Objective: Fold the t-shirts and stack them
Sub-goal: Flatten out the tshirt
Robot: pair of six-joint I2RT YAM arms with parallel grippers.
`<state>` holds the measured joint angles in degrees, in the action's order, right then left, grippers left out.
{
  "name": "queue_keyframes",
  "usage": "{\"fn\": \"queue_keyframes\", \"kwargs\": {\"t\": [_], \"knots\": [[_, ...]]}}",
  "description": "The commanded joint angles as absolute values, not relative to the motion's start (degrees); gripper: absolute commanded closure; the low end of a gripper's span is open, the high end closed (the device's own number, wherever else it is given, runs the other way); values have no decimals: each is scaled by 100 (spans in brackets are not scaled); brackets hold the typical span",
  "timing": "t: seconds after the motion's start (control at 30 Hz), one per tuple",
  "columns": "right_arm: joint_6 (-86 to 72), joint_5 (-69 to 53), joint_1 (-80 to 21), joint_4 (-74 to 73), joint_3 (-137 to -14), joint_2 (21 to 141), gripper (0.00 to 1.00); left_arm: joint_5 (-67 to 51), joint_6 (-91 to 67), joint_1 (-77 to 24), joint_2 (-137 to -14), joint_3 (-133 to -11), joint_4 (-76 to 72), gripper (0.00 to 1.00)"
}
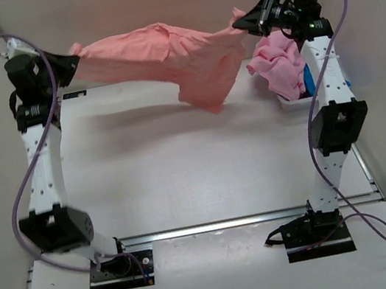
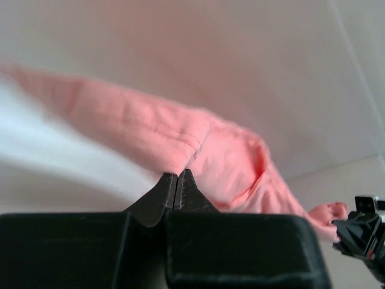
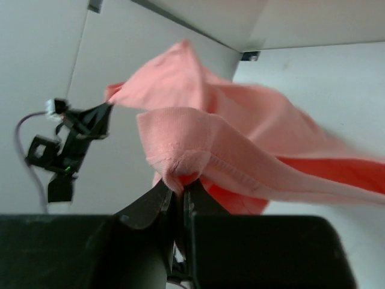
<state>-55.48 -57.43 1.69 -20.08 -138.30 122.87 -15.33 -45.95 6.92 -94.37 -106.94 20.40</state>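
Note:
A salmon-coral t-shirt [image 1: 162,56] hangs stretched in the air across the back of the table, sagging to a low point right of centre. My left gripper [image 1: 75,59] is shut on its left end; the left wrist view shows the jaws pinched together on the cloth [image 2: 180,144] at the left gripper [image 2: 177,176]. My right gripper [image 1: 238,24] is shut on the right end, with a fold of the shirt [image 3: 240,150] caught between the jaws of the right gripper [image 3: 180,188]. A lighter pink t-shirt [image 1: 277,64] lies heaped at the right, with a blue one [image 1: 308,82] partly hidden beside it.
A white basket [image 1: 292,102] holds the pink and blue shirts at the right, just under the right arm [image 1: 328,83]. White walls enclose the table on three sides. The left arm [image 1: 39,142] rises along the left edge.

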Motion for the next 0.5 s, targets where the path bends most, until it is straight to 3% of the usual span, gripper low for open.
{"fn": "queue_keyframes", "kwargs": {"t": [0.0,0.07,0.1,0.13,0.17,0.23,0.33,0.47], "knots": [[-4783,-5749,299,-1927,-11981,10646,100,-977,-4210,467,-7651,-9079,1881,100],[-4432,-5574,177,-1924,-10744,9865,100,-967,-4559,448,-6833,-7748,1828,100],[-4003,-5294,132,-2325,-10149,9713,100,-1036,-4614,448,-6664,-6882,1846,90],[-3773,-5082,27,-2790,-9716,9486,100,-1081,-4762,527,-6366,-6116,1907,67],[-3344,-4689,-209,-2969,-9451,9318,100,-1159,-4859,684,-6137,-5778,1907,62],[-2919,-4160,-455,-3478,-8688,9124,100,-1485,-4913,782,-5951,-4846,1951,54],[-2620,-3851,-711,-3603,-7826,9000,96,-1503,-4800,651,-5932,-4457,1978,45],[-2295,-3385,-870,-3945,-7690,9149,72,-1599,-4781,474,-6047,-4088,2013,42]]}}
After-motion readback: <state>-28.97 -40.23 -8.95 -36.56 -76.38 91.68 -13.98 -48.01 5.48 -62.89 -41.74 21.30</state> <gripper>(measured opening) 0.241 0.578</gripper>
